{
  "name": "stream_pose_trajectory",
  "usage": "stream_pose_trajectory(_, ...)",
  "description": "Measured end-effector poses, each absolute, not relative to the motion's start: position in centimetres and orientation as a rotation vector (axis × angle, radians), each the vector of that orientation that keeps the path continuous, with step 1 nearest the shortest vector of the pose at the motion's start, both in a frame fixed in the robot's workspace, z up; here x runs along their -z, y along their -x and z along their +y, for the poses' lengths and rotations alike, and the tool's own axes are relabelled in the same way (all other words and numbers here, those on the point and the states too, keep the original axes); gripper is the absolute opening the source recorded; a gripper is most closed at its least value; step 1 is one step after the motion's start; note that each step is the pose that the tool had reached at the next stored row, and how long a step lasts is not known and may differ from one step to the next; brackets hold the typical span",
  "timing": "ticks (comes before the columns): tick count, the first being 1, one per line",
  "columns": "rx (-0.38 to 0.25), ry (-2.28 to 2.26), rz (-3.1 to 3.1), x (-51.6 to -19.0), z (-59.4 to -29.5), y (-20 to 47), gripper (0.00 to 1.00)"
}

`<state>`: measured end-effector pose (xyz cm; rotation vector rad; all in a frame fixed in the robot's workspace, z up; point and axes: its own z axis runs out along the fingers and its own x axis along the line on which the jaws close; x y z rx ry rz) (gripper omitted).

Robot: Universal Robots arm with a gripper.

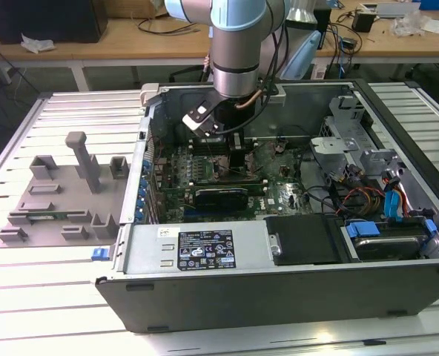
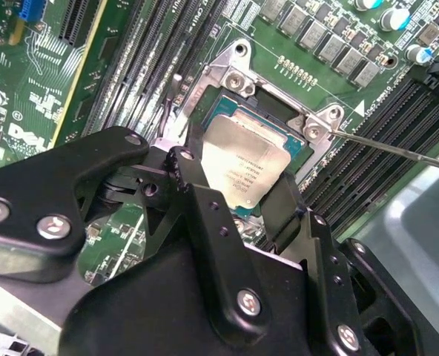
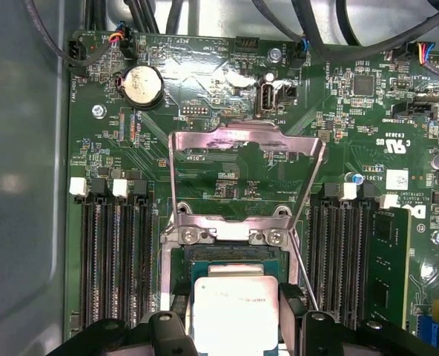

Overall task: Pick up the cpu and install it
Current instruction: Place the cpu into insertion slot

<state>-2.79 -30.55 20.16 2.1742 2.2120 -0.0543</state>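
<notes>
Standing nearly vertical over the CPU socket point(image 3: 223, 256), the single arm point(image 1: 234, 44) has its wrist inside the open computer case point(image 1: 279, 297), with the hand point(image 1: 233, 162) low above the motherboard point(image 1: 279, 185). The case lies on its side on the slatted worktop point(image 1: 56, 297).

Hand state: narrow, closed on the cpu. In both wrist views the two black fingers point(image 2: 197, 200) point(image 3: 167, 330) lie against two opposite edges of the cpu point(image 2: 245, 167) point(image 3: 236, 311), with no gap visible between finger and chip. The hand point(image 2: 242, 185) point(image 3: 236, 326) is centred over the socket.

Location of the cpu: within the socket opening, silver top facing up, with the teal rim of its own circuit board visible just beyond the silver. Whether it is fully seated cannot be told.

Socket condition: the load plate point(image 3: 245, 141) is swung open and stands up from its hinge at the socket's edge. One thin metal lever point(image 2: 397, 148) is on each side of the socket.

Item count:
- arm, one; hand, one; fingers, two
- cpu, one
- socket, one; load plate, one; levers, two
- banks of memory slots point(image 3: 119, 259), two, one on each side of the socket
- coin cell battery point(image 3: 143, 83), one, beyond the load plate from the socket
- grey fixture tray point(image 1: 56, 193), one, on the worktop outside the case, well apart from the socket
</notes>
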Motion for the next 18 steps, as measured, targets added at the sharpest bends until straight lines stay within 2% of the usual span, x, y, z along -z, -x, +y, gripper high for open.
stream_pose_trajectory(18, 0.054, -2.189, 2.199, -19.55, -30.38, 2.72, 0.55)
